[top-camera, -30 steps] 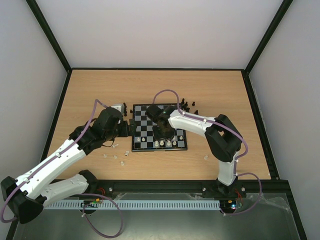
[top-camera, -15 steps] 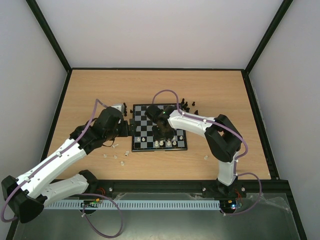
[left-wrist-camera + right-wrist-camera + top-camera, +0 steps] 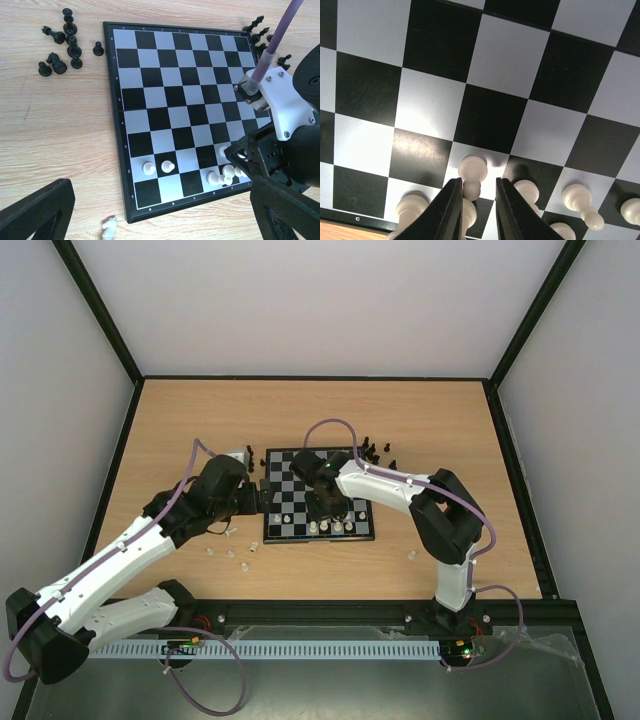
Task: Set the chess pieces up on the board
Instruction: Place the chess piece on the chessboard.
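Note:
The board (image 3: 290, 490) lies mid-table and also shows in the left wrist view (image 3: 170, 80) and the right wrist view (image 3: 505, 55). White chess pieces stand along its near rows: two pawns (image 3: 149, 167) at the left and a cluster (image 3: 222, 175) under the right arm. My right gripper (image 3: 326, 505) hangs low over that cluster. Its jaws (image 3: 479, 182) straddle a white pawn (image 3: 472, 170), the left finger touching the pawn's head and the right finger apart from it. My left gripper (image 3: 258, 498) hovers at the board's left edge, fingers wide apart and empty (image 3: 160, 197).
Black pieces lie in a heap left of the board's far corner (image 3: 62, 47) and at its far right corner (image 3: 257, 30). A white knight (image 3: 108, 227) lies off the board's near left corner. More loose white pieces sit on the table (image 3: 230, 552), one at the right (image 3: 411, 556).
The left arm has shifted slightly toward the board. The right gripper stays low over the same white pieces.

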`<state>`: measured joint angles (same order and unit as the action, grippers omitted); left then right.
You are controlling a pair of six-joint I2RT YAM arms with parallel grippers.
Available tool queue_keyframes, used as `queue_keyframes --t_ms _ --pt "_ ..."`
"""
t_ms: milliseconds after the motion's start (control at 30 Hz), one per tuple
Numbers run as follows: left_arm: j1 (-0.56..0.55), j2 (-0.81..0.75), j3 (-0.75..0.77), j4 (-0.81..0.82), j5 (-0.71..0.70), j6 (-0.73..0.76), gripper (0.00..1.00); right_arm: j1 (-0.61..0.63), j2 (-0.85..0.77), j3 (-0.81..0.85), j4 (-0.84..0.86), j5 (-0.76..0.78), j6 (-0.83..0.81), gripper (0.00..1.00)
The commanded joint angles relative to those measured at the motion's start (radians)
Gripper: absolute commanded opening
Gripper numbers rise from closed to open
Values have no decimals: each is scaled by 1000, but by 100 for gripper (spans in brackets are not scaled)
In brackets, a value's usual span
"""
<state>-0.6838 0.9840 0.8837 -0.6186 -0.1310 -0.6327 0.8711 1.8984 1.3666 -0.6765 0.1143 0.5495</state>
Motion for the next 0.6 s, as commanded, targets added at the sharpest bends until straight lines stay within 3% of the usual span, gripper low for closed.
queue_keyframes --t_ms 0,567 --pt "4 -3 -12 5 4 -3 99 7 7 23 -57 9 -5 22" --pt "4 4 -18 17 8 -2 99 8 -43 14 -34 -12 -7 34"
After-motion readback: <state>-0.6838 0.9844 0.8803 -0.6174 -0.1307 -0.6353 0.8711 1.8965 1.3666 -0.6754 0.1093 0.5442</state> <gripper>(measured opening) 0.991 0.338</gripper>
